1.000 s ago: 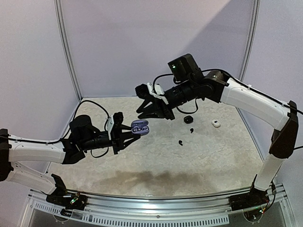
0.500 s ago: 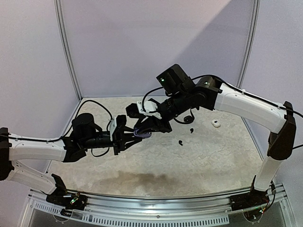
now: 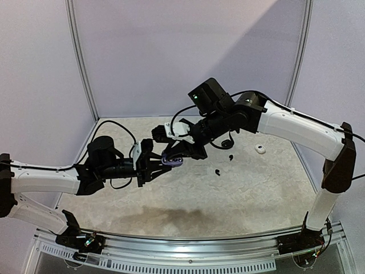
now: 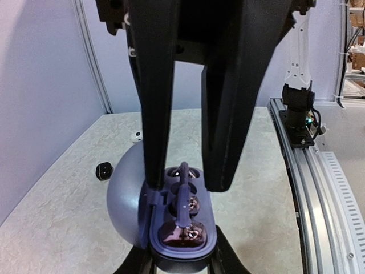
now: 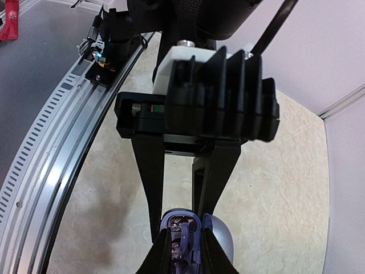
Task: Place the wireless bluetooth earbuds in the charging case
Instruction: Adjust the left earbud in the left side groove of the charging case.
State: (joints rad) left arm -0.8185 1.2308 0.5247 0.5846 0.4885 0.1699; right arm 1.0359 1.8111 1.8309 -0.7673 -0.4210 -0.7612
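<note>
My left jaws grip the open purple charging case [image 4: 182,225] (lid swung back); my right jaws are over its wells, with no earbud between them

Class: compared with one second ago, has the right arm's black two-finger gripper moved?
Yes. The right gripper has moved down to the open purple charging case.

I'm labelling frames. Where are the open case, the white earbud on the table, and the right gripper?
open case [image 4: 181,240]: left wrist view, tray's front rim.
white earbud [image 3: 260,149]: top view, its body.
right gripper [image 4: 185,180]: left wrist view, between its fingertips.
</note>
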